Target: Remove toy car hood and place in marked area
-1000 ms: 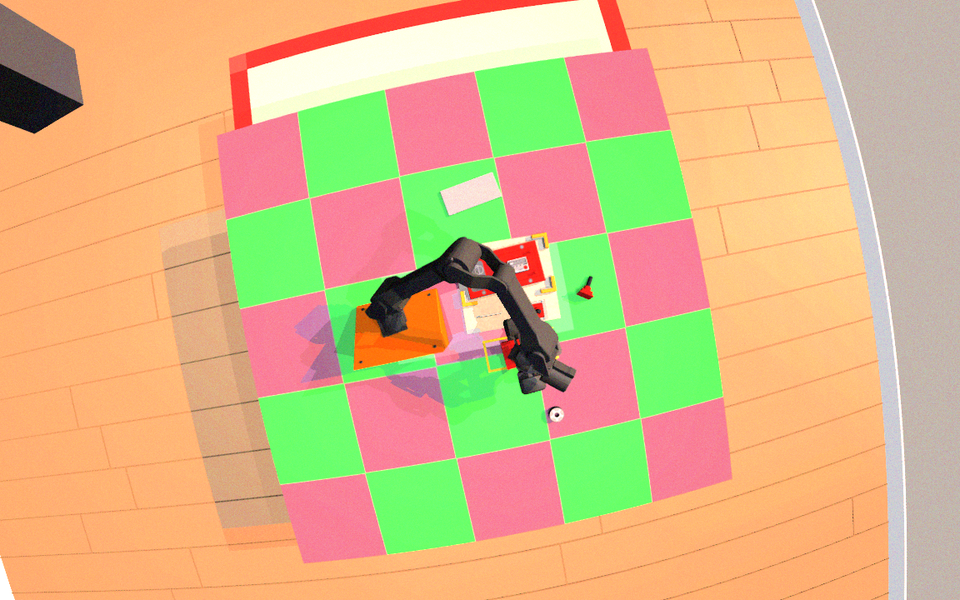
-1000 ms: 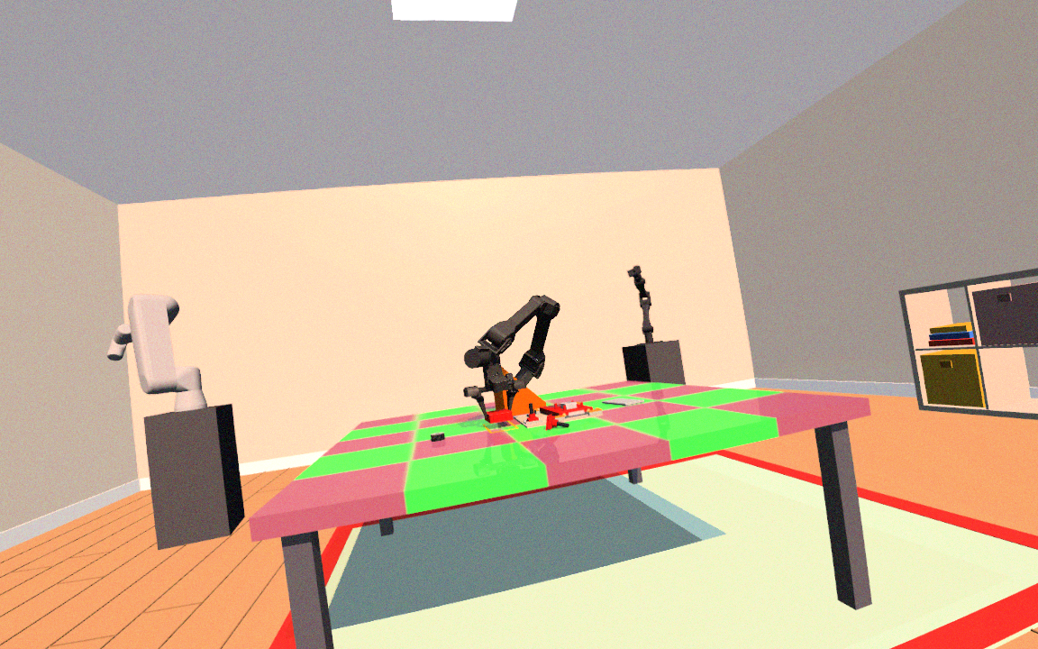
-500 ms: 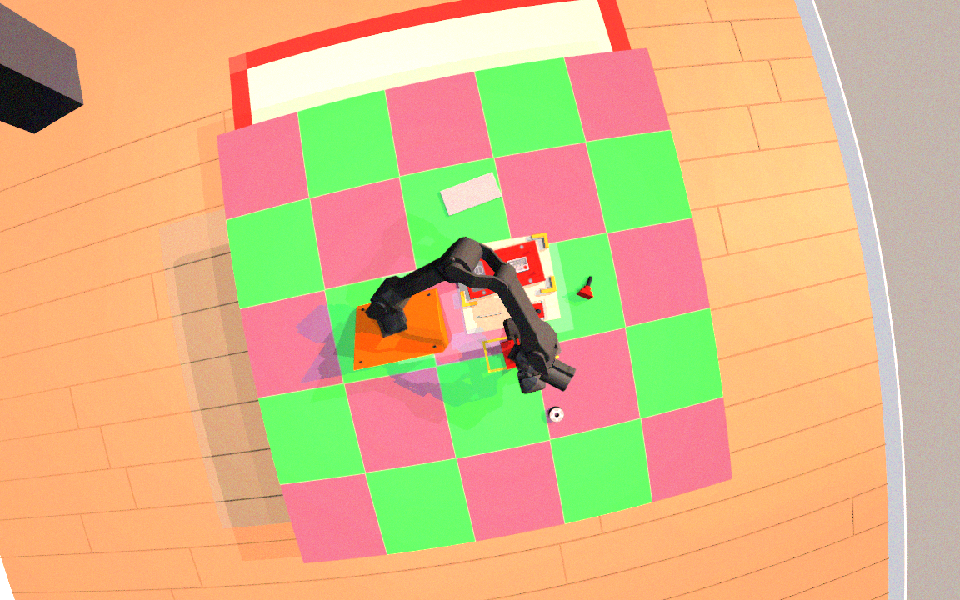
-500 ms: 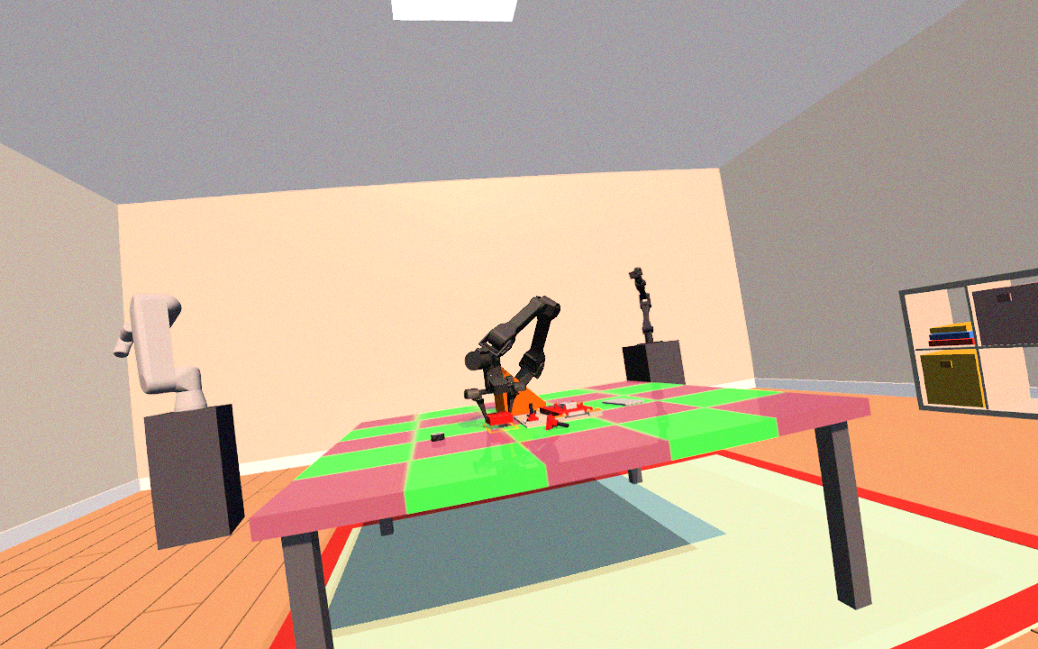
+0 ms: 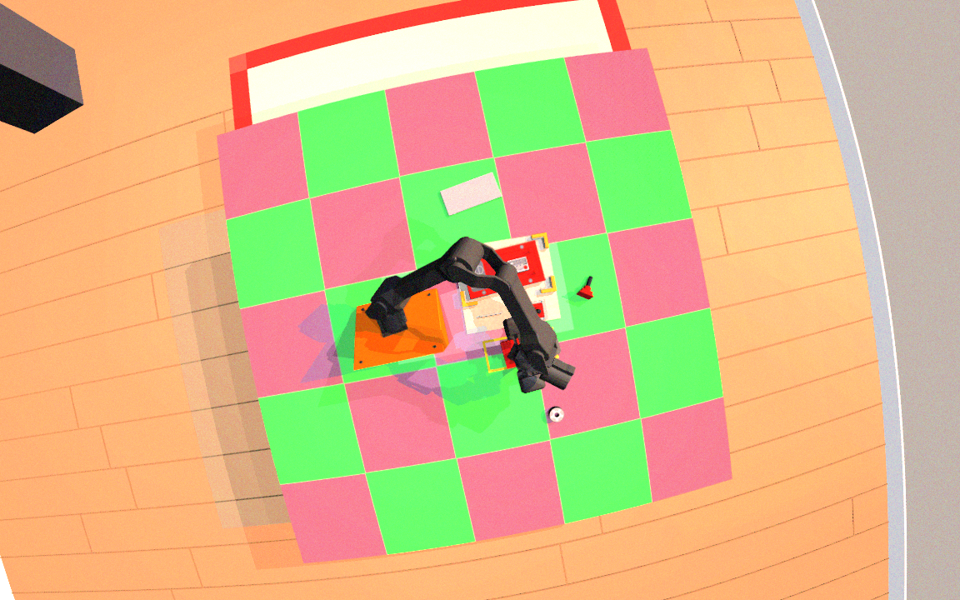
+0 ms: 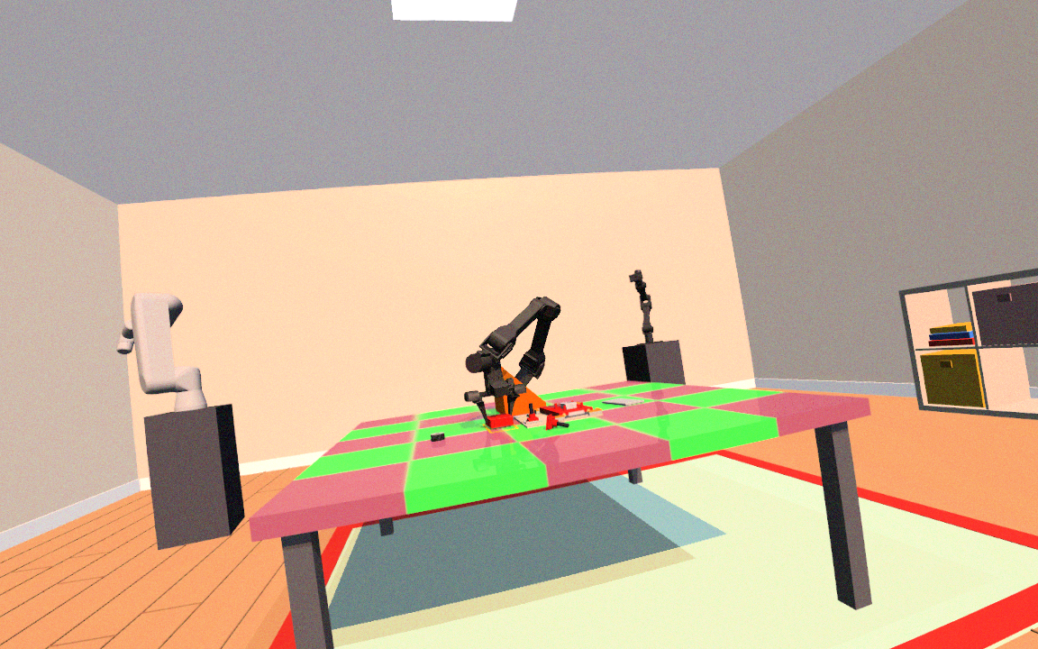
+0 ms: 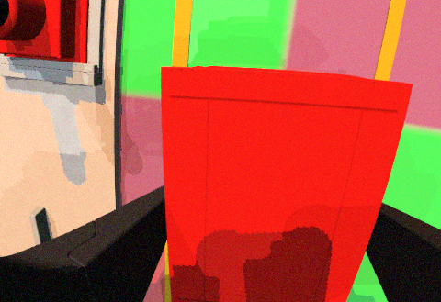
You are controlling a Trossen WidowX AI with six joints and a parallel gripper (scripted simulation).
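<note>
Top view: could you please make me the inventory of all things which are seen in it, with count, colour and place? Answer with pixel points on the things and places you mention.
Table (image 5: 408,507) (image 6: 587,448) (image 7: 152,17): one, green and pink, centre
Rug (image 5: 423,67) (image 6: 829,548): one, pale, red border, below table
Block (image 5: 13,67): one, dark, upper left
Flat plate (image 5: 471,192) (image 6: 623,401): one, pale, above the board
Board (image 5: 480,322) (image 7: 28,169): one, cream, mid-table
Panel (image 5: 533,276): one, red, on board
Corner brackets (image 5: 548,285): at least three, yellow, around panel
Handled piece (image 5: 585,291) (image 6: 550,422): one, red and black, right of board
Ring (image 5: 551,414): one, white, near gripper
Outline (image 5: 487,357) (image 7: 182,22): one, yellow, below board
Hood (image 5: 507,354) (image 6: 500,420) (image 7: 276,155): one, red, between fingers
Base (image 5: 402,357) (image 6: 509,403): one, orange, left of board
Arm (image 5: 423,279) (image 6: 542,310): one, black, from base
Gripper (image 5: 521,354) (image 6: 498,421) (image 7: 267,203): one, black, shut on hood
</note>
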